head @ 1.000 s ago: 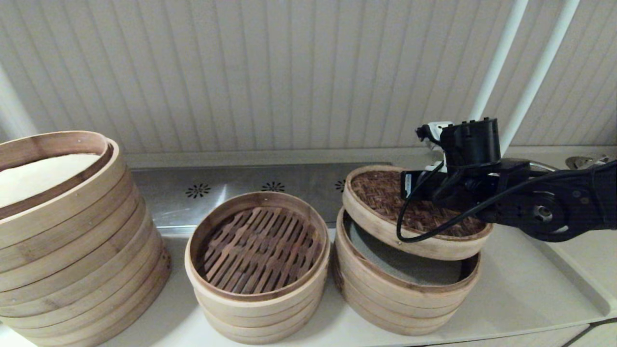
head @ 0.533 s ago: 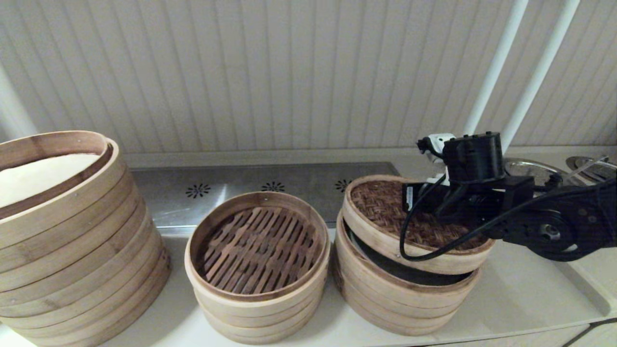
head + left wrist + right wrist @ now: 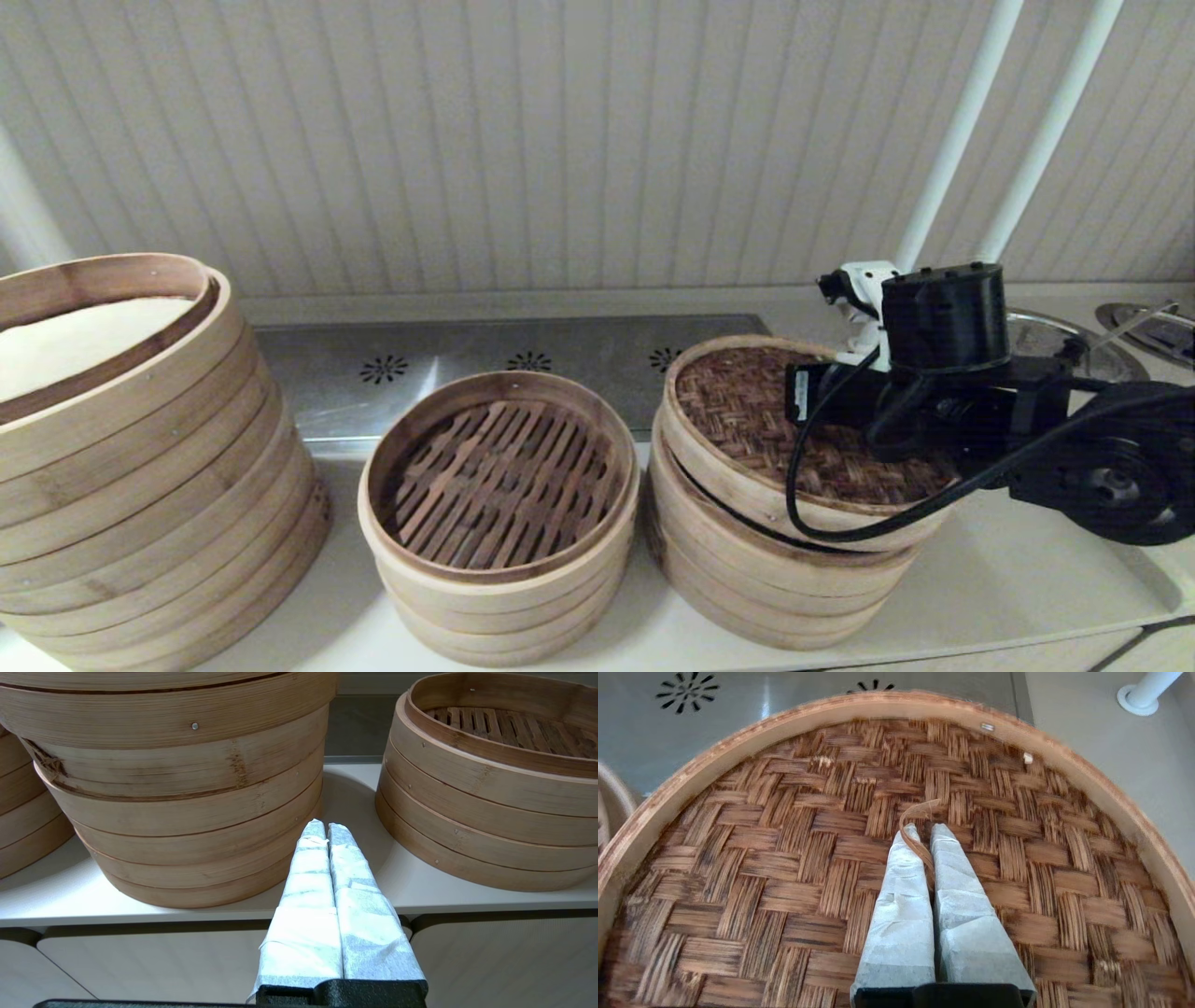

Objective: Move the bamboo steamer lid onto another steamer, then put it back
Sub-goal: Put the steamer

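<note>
The bamboo steamer lid (image 3: pixel 747 411), dark woven top in a pale hoop, lies on the other steamer (image 3: pixel 775 597) at the right, slightly tilted, with a thin dark gap along its near left edge. The cloth liner is hidden under it. My right arm (image 3: pixel 943 392) reaches over the lid. In the right wrist view my right gripper (image 3: pixel 927 830) is shut on the thin brown handle loop (image 3: pixel 917 812) at the middle of the lid (image 3: pixel 784 858). My left gripper (image 3: pixel 326 828) is shut and empty, low at the counter's front edge.
A slat-floored basket (image 3: pixel 499 476) stands in the middle and a much larger tall stack (image 3: pixel 140 467) at the left. Behind them runs a steel panel with vent holes (image 3: pixel 467 355). Two white pipes (image 3: pixel 943 159) rise at the back right, near metal dishes (image 3: pixel 1139 327).
My right gripper has come down and slightly right with the lid. The lid went from hanging tilted above the steamer to lying on its rim, covering the liner.
</note>
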{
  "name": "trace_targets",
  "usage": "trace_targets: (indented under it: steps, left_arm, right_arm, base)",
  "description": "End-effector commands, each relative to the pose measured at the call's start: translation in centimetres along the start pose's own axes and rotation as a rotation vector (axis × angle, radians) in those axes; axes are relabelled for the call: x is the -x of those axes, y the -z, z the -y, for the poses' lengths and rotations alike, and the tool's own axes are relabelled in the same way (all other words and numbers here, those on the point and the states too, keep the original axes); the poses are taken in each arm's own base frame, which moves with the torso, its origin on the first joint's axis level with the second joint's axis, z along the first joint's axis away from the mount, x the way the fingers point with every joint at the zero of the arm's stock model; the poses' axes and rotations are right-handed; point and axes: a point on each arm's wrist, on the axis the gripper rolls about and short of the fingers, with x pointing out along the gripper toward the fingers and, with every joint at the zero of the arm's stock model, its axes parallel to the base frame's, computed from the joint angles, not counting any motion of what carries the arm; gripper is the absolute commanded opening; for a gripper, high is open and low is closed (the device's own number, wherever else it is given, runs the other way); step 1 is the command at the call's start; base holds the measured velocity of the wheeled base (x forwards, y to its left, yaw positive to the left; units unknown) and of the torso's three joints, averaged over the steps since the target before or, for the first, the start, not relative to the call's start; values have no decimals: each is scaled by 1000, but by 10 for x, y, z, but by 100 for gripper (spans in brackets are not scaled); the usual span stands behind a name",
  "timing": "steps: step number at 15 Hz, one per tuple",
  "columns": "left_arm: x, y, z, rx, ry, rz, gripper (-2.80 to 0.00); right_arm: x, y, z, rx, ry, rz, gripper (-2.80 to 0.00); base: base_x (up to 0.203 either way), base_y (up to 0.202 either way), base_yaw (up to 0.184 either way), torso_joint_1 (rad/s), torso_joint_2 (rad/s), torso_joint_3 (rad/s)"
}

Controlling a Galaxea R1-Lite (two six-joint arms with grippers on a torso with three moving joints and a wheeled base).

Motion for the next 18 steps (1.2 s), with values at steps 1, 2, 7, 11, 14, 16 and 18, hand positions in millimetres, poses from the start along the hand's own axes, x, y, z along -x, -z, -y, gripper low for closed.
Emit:
trace_targets:
  steps: [1,2,7,11,14,16,18]
  left_arm:
    - [0,0,0,0,-1,-2,-280]
    - [0,0,0,0,-1,-2,-280]
    - [0,0,0,0,-1,-2,-280]
    - [0,0,0,0,-1,-2,-280]
    - [0,0,0,0,-1,-2,-280]
    - [0,0,0,0,-1,-2,-280]
    - [0,0,0,0,-1,-2,-280]
  right_arm:
    - [7,1,-1,0,-9,4,-280]
    - [9,3,-2,1,-14,-1,-280]
    - [9,12,-6,14,-24,-28,-280]
    - [-1,9,-6,1,-19,13,-280]
    - [-5,11,-4,-2,-12,27,-280]
    - [-1,17,-6,8,-18,12,-280]
    - [-1,21,-5,6,-15,2,-280]
  base:
    - [0,0,0,0,0,0]
    - [0,0,0,0,0,0]
    - [0,0,0,0,0,0]
    - [0,0,0,0,0,0]
    - [0,0,0,0,0,0]
    - [0,0,0,0,0,0]
    - [0,0,0,0,0,0]
